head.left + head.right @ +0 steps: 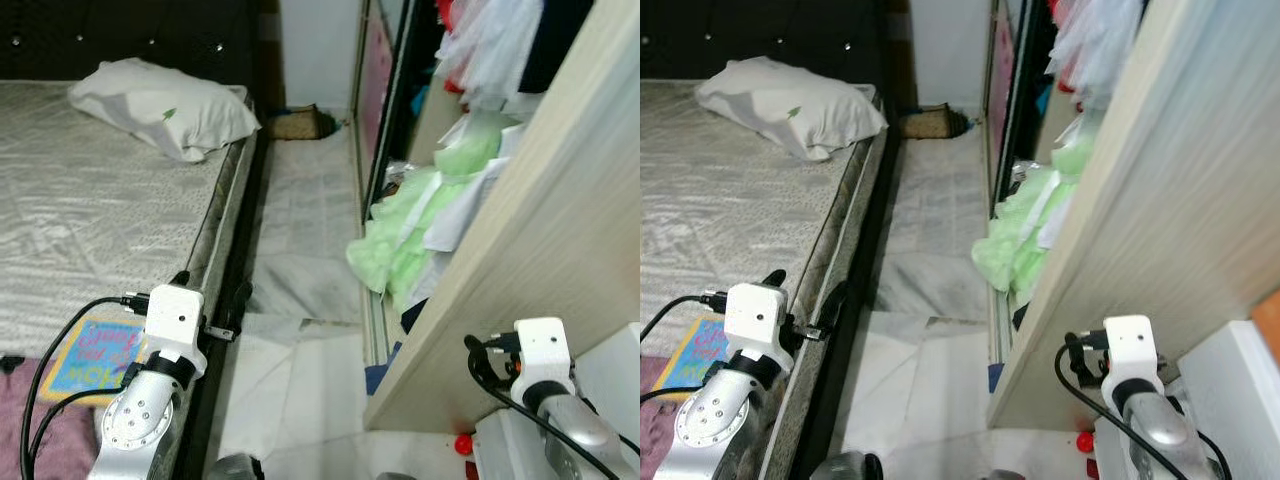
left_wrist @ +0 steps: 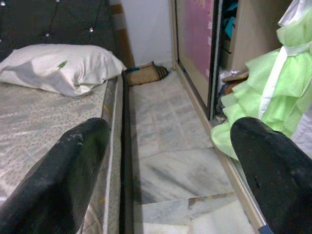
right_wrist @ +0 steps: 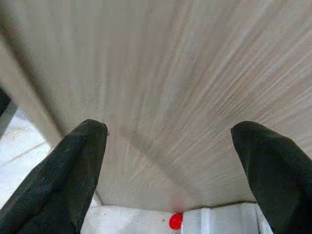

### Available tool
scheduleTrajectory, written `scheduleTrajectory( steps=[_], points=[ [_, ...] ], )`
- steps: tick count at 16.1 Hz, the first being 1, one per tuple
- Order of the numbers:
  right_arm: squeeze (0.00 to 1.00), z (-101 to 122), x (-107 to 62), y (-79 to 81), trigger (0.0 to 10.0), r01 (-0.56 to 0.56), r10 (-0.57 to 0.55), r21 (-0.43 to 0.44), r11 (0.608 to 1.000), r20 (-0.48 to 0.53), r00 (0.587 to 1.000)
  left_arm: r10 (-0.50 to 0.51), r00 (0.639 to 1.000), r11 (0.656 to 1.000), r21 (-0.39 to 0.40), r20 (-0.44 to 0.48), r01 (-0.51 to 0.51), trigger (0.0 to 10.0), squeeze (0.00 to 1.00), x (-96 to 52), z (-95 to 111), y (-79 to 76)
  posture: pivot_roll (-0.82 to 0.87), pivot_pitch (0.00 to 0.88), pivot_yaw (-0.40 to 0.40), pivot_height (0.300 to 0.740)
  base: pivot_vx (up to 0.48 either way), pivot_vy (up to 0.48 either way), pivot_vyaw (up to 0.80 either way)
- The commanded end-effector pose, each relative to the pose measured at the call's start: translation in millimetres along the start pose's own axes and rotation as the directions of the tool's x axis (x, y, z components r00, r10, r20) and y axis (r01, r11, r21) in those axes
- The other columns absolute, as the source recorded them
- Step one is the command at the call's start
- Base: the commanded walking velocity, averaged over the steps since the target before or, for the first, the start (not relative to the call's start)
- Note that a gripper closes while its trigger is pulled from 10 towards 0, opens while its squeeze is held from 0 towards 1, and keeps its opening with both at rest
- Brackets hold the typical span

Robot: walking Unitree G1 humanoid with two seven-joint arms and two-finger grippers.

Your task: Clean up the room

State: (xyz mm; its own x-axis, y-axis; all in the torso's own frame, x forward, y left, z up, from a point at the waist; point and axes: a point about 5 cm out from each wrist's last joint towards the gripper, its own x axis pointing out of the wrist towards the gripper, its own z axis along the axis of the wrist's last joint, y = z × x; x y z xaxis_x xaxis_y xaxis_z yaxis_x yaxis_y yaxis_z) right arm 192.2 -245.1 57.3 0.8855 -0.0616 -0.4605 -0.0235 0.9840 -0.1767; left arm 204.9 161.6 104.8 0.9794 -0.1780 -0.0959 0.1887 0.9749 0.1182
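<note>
1. Two grippers moving in midair: left gripper by the bed edge, fingers spread wide; right gripper facing the wardrobe panel, also spread, grasping nothing.
2. Spilling from the wardrobe: green ruffled garment, crumpled.
3. Running between bed and wardrobe: narrow marble floor strip.
4. Lying beside the panel's base: small red object.

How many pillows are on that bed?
1. The pillow lies at the head of the bed, near its edge by the aisle. Others may be hidden out of frame.
</note>
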Motion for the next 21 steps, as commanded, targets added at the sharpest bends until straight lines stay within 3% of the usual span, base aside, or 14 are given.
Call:
scheduleTrajectory(
  steps=[1, 7, 13, 15, 16, 17, 19, 20, 21],
  points=[
    [0.0, 3, -1.4, -0.4, 10.0, 0.009, -0.009, 0.005, 1.0, -0.002, 1.0, 0.003, 1.0, 1.0, 0.0, -0.011, -0.003, 10.0, 0.0, -1.7, 0, 1.0, -0.07, 0.0, -0.009, 0.74, -0.281, 0.0, 0.0],
    [0.0, 8, -1.3, 0.7, 10.0, 0.013, -0.013, 0.019, 1.0, 0.012, 1.0, 0.003, 1.0, 1.0, -0.011, -0.009, -0.003, 10.0, 0.0, -0.2, 0, 1.3, -0.07, 0.0, -0.008, 0.74, -0.139, 0.0, 0.0],
    [0.0, 42, 3.8, 7.3, 10.0, -0.006, -0.004, 0.057, 0.998, 0.174, 0.985, 0.039, 0.999, 0.999, -0.005, 0.0, -0.039, 10.0, 0.0, -0.9, 2, 4.6, -0.07, 0.0, -0.005, 0.74, 0.0, 0.0, 0.0],
    [0.0, 54, 4.2, 16.2, 10.0, -0.069, 0.063, 0.018, 0.997, 0.233, 0.97, 0.07, 0.997, 0.998, 0.003, 0.026, -0.07, 10.0, 0.0, -1.5, 7, 7.6, -0.07, 0.0, -0.007, 0.74, 0.0, 0.0, 0.0],
    [0.0, 63, 3.8, 25.0, 10.0, -0.151, 0.148, -0.011, 0.988, 0.28, 0.949, 0.08, 0.996, 0.997, 0.008, 0.038, -0.081, 10.0, 0.0, -1.4, 9, 8.4, -0.07, 0.0, -0.005, 0.74, 0.0, 0.0, 0.0],
    [0.0, 74, 3.2, 37.9, 10.0, -0.263, 0.269, -0.062, 0.963, 0.315, 0.91, 0.085, 0.995, 0.996, 0.012, 0.043, -0.086, 10.0, 0.0, -0.7, 10, 8.9, -0.07, 0.0, -0.004, 0.74, 0.0, 0.0, 0.0],
    [0.0, 77, 4.3, 51.4, 10.0, -0.38, 0.394, -0.107, 0.919, 0.294, 0.871, 0.083, 0.996, 0.996, 0.014, 0.042, -0.084, 10.0, 0.0, 0.4, 9, 7.8, -0.07, 0.0, -0.005, 0.74, 0.0, 0.0, 0.0],
    [0.0, 75, 3.7, 61.1, 10.0, -0.46, 0.496, -0.191, 0.867, 0.258, 0.829, 0.08, 0.996, 0.997, 0.017, 0.042, -0.081, 10.0, 0.0, 1.2, 9, 6.8, -0.07, 0.0, -0.008, 0.74, 0.0, 0.0, 0.0],
    [0.0, 75, 3.7, 63.2, 10.0, -0.48, 0.522, -0.214, 0.851, 0.247, 0.816, 0.081, 0.996, 0.997, 0.017, 0.042, -0.081, 10.0, 0.0, 1.8, 9, 6.6, -0.07, 0.0, -0.009, 0.74, 0.0, 0.0, 0.0]
  ],
)
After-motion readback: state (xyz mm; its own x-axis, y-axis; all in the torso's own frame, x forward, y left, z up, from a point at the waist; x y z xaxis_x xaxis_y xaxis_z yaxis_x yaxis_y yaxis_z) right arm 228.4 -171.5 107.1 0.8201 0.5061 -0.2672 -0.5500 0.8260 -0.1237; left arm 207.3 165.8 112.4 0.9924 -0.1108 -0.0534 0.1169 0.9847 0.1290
